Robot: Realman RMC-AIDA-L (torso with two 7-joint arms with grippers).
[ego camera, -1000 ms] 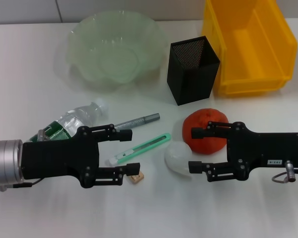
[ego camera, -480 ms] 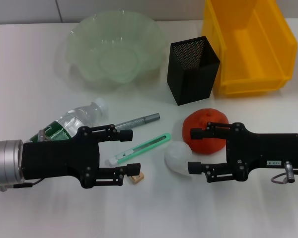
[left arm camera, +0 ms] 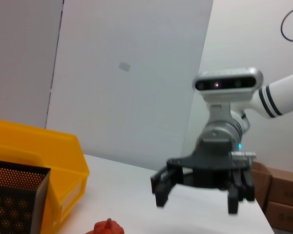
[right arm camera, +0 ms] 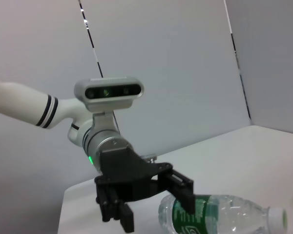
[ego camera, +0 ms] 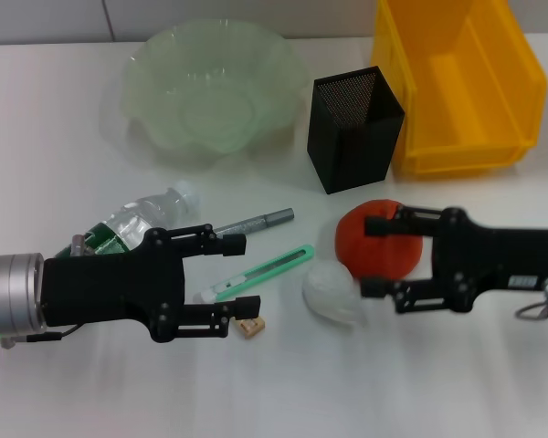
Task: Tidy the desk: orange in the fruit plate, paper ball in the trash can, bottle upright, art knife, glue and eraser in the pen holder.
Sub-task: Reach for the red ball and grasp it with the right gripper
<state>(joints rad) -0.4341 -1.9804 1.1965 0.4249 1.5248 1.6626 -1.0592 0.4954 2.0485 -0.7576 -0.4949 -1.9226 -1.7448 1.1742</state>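
The orange (ego camera: 376, 246) lies right of centre, with the white paper ball (ego camera: 329, 292) at its lower left. My right gripper (ego camera: 367, 257) is open, with one finger across the orange's far side and one along its near side. My left gripper (ego camera: 237, 279) is open over the green art knife (ego camera: 276, 265). The tan eraser (ego camera: 250, 327) is by its near finger. The grey glue stick (ego camera: 254, 222) lies just beyond. The bottle (ego camera: 137, 224) lies on its side, partly behind my left arm. The black pen holder (ego camera: 354, 128) stands upright.
The green glass fruit plate (ego camera: 210, 82) sits at the back centre. The yellow bin (ego camera: 457, 82) stands at the back right, beside the pen holder. The left wrist view shows the right gripper (left arm camera: 195, 202) and the bin (left arm camera: 34, 146). The right wrist view shows the bottle (right arm camera: 219, 214).
My right gripper has moved right and a little farther back, still over the orange. My left gripper has not moved.
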